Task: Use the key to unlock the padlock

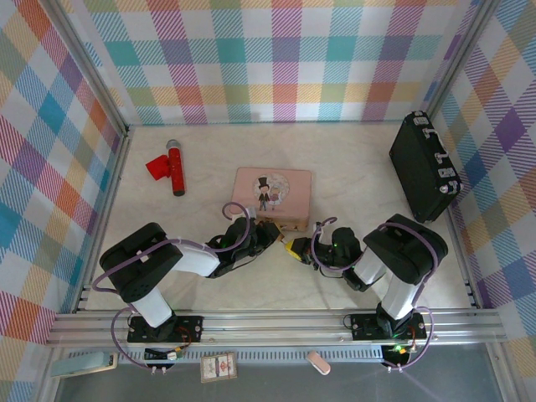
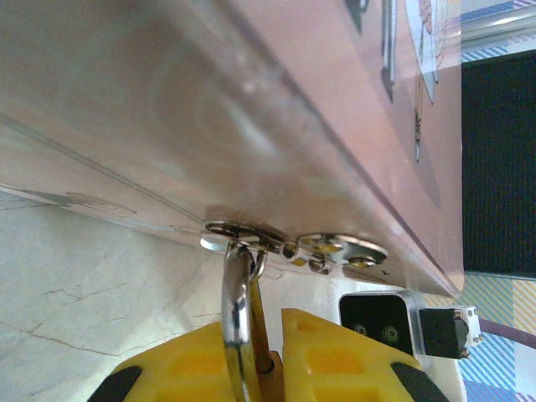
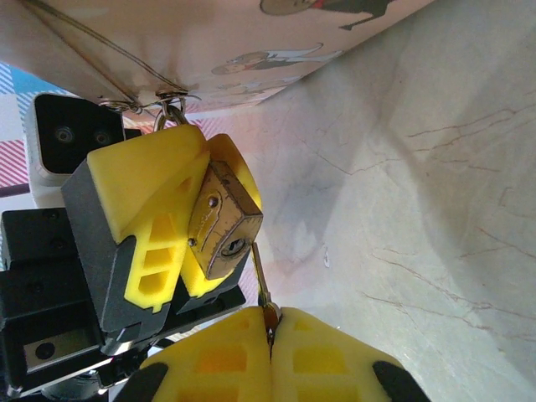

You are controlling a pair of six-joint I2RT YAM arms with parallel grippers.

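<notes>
While left tool (image 2: 261, 356) clamps small brass padlock (image 3: 219, 219), right tool (image 3: 270, 339), pinching thin grey key (image 3: 260, 280), should aim at the keyhole (image 3: 235, 247).

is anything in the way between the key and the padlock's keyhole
Nothing visible. The key points at the padlock from just beside its bare keyhole; the left gripper clamps only its sides.

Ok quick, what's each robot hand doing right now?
Left gripper: closed on the small brass-gold padlock with the silvery shackle.
Right gripper: closed on the tiny thin grey metal key.
</notes>
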